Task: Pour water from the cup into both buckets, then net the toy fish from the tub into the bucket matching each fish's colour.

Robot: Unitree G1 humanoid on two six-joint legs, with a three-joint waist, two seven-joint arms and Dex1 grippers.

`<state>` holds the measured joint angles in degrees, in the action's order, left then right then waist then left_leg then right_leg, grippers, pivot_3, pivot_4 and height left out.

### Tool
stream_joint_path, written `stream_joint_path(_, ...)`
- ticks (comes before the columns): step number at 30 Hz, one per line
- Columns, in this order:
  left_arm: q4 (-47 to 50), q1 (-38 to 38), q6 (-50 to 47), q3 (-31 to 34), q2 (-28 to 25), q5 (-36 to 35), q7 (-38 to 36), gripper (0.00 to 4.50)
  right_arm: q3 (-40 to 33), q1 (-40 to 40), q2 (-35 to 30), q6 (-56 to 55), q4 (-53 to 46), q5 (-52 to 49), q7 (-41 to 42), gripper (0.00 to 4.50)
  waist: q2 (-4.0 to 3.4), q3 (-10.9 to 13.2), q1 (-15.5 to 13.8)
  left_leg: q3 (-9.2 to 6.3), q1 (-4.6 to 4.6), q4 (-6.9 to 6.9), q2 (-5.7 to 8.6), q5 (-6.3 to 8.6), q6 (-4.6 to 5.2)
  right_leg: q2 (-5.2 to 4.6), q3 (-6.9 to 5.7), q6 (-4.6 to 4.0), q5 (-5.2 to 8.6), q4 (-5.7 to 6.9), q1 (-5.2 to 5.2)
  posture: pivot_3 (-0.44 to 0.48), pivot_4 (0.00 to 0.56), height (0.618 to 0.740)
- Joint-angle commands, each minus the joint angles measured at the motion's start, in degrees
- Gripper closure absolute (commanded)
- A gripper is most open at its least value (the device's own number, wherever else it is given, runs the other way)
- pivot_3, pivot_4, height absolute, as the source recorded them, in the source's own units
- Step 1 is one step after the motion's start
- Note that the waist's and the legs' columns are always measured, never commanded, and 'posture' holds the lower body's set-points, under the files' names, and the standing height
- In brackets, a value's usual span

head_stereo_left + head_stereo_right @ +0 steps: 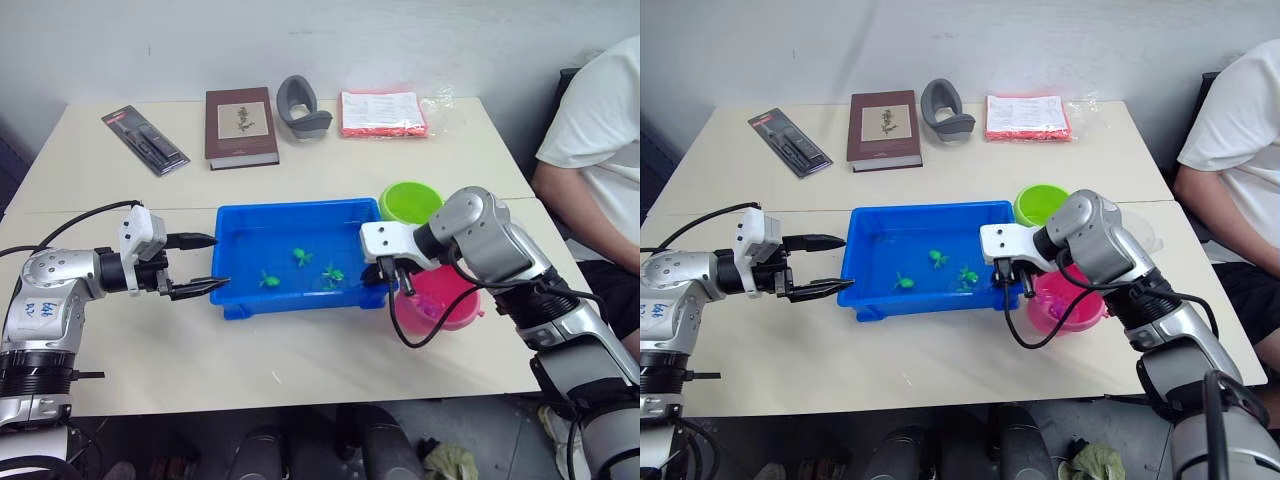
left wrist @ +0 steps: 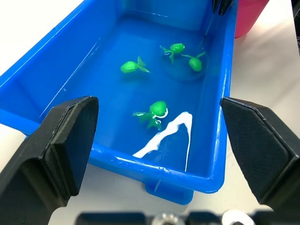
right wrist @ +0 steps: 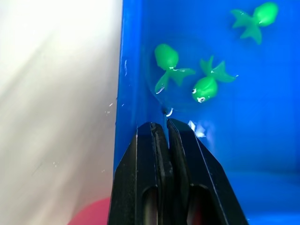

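The blue tub (image 1: pixel 240 300) sits mid-table and holds several green toy fish (image 2: pixel 131 67). Just off its left end my left gripper (image 1: pixel 215 262) stands open and empty, its fingers (image 2: pixel 65 140) framing the tub. Over the tub's right end my right gripper (image 1: pixel 388 280) is shut on the thin handle of a see-through net (image 3: pixel 168 111), whose ring lies around two fish (image 3: pixel 206 86). Behind the tub's right corner is the lime green bucket (image 1: pixel 410 200). The pink bucket (image 1: pixel 445 305) sits right of the tub, under my right arm. The cup is hidden.
Along the table's far side lie a black packaged tool (image 1: pixel 145 140), a brown book (image 1: pixel 240 125), a grey curved object (image 1: pixel 302 108) and a red packet (image 1: pixel 383 113). A person in a white shirt (image 1: pixel 595 120) sits at the right edge.
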<state>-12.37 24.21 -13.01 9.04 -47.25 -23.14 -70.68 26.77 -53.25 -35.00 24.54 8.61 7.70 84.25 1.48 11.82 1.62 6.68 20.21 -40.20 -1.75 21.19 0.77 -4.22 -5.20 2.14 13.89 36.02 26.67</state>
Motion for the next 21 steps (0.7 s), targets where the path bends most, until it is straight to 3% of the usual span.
stream_joint_path(1,0.98,0.21,1.01,1.67,-0.54,-0.73,0.15,0.04,-0.71,0.54,0.50,1.00,-2.81,-1.81,-0.19,4.50,0.00,0.00,0.02,0.00,0.00,0.00,0.00,0.00,0.00,0.00,0.00,0.00,0.00,0.00,0.00,0.000,0.150,0.740)
stream_joint_path(21,-0.34,2.07,1.41,1.01,-0.45,-0.17,0.15,0.04,-2.05,3.62,5.16,4.28,-5.47,-6.32,-8.38,4.50,0.00,0.00,0.03,0.00,0.00,0.00,0.00,0.00,0.00,0.01,0.00,0.00,0.00,0.00,0.00,0.000,0.150,0.740)
